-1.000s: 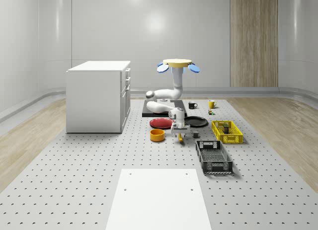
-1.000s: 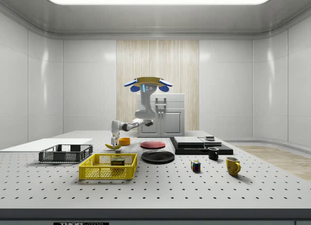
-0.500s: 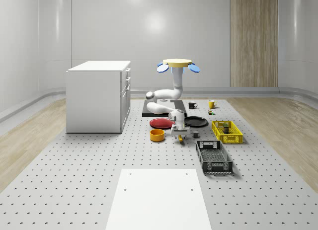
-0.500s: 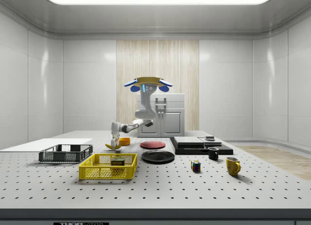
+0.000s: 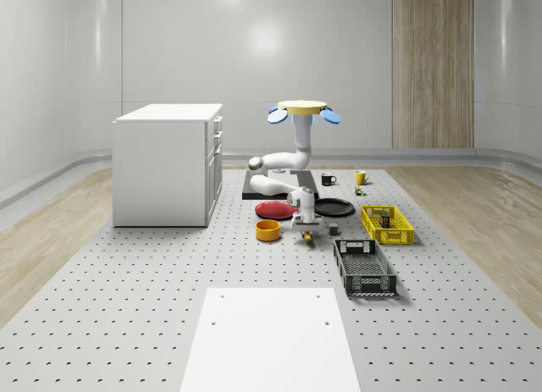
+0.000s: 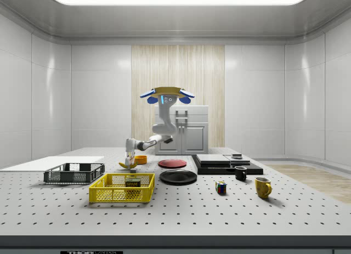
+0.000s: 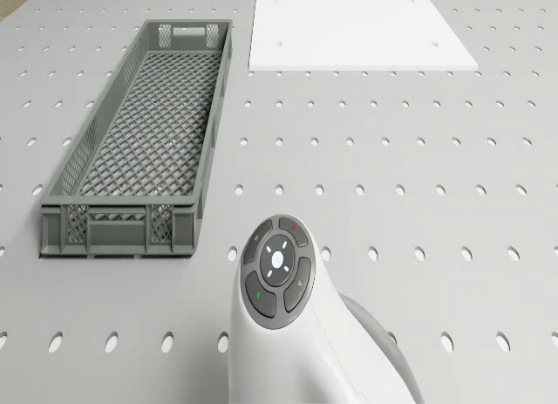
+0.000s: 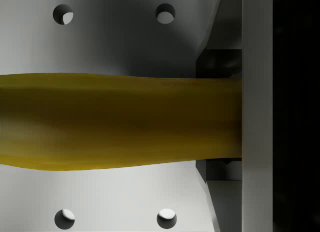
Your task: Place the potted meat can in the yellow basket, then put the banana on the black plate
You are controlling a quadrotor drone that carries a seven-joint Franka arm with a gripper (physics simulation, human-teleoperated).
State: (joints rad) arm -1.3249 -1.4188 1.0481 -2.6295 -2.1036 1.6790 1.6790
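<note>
The banana [image 5: 310,236] lies on the table between the orange bowl and the grey crate; its yellow body [image 8: 120,122] runs across the wrist view. My gripper [image 5: 305,229] points straight down on it, low at the table [image 6: 130,162], and both fingers [image 8: 217,61] press against the banana's sides. The drone [image 5: 304,109] hovers above the plates. The potted meat can [image 5: 383,218] sits inside the yellow basket [image 5: 398,238], also in the side view [image 6: 131,183]. The black plate [image 5: 334,207] lies bare behind the gripper.
An orange bowl [image 5: 268,229] and a red plate [image 5: 275,209] lie to the whole-scene view's left of the gripper. A grey crate [image 7: 139,142] and a white board [image 7: 357,24] lie nearer the front. A white cabinet [image 5: 165,163] stands at the left; mugs [image 6: 262,187] and a cube [image 6: 220,187] lie farther off.
The gripper has sunk a little lower onto the banana, and its fingers have come in from wide open against the banana. The drone has held its place.
</note>
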